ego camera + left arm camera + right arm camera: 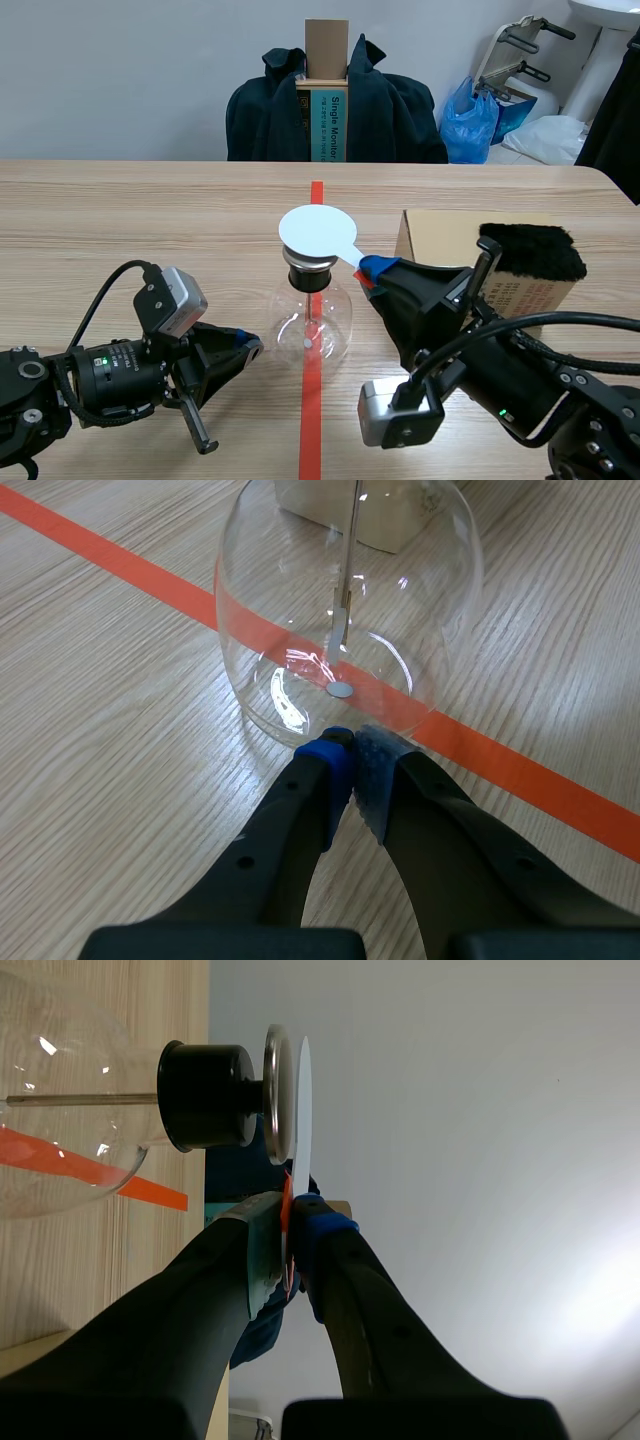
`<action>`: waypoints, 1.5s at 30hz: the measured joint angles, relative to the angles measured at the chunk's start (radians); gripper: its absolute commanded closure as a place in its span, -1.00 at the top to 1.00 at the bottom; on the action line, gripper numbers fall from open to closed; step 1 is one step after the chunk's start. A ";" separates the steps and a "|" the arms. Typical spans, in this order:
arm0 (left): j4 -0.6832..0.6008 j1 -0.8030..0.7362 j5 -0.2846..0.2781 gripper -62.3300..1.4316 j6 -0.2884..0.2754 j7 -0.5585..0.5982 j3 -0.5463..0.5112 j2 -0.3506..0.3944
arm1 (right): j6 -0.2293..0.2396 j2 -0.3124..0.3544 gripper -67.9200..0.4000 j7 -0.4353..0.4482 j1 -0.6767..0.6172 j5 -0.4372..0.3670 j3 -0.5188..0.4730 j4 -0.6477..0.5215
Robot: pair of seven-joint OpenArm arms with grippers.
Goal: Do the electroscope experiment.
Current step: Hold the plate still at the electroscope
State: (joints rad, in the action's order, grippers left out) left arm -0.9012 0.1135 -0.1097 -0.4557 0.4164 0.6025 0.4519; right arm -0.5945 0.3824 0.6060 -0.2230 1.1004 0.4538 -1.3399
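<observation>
The electroscope, a round glass flask (312, 325) with a black stopper (308, 276), stands on the red tape line at the table's middle. In the left wrist view a metal rod with a small leaf (340, 630) hangs inside the flask (420, 600). My right gripper (370, 268) is shut on the red handle of a white disc (317, 232), which lies flat just above the stopper. The right wrist view shows the disc (303, 1110) right beside the metal top plate (273, 1095), held by my gripper (290, 1222). My left gripper (350, 742) is shut on nothing, with its tips at the flask's lower wall.
A cardboard box (440, 240) stands right of the flask, with a black furry pad (530, 252) at its right end. A chair draped with a dark jacket (400, 110) holds a tall box behind the table's far edge. A blue bag (472, 122) lies further back.
</observation>
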 measured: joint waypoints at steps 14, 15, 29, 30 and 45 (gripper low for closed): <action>0.000 0.000 0.000 -0.90 0.000 0.000 0.000 0.000 | 0.000 0.000 -0.96 0.000 0.000 0.000 0.000 0.000; 0.000 0.000 0.000 -0.90 0.000 0.000 0.000 0.000 | 0.000 0.000 -0.96 0.000 0.000 0.000 0.000 0.000; 0.000 0.000 0.000 -0.90 0.000 0.000 0.000 0.000 | 0.000 0.000 -0.96 0.000 0.000 0.000 0.000 0.000; 0.000 0.000 0.000 -0.90 0.000 0.000 0.000 0.000 | 0.000 0.000 -0.96 0.000 0.000 0.000 0.000 0.000; 0.000 0.000 0.000 -0.90 0.000 0.000 0.000 0.000 | 0.000 0.000 -0.96 -0.243 0.000 0.000 0.000 0.000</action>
State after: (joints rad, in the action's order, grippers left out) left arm -0.9012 0.1135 -0.1097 -0.4557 0.4164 0.6025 0.4519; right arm -0.5945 0.3824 0.3630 -0.2230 1.1000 0.4538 -1.3399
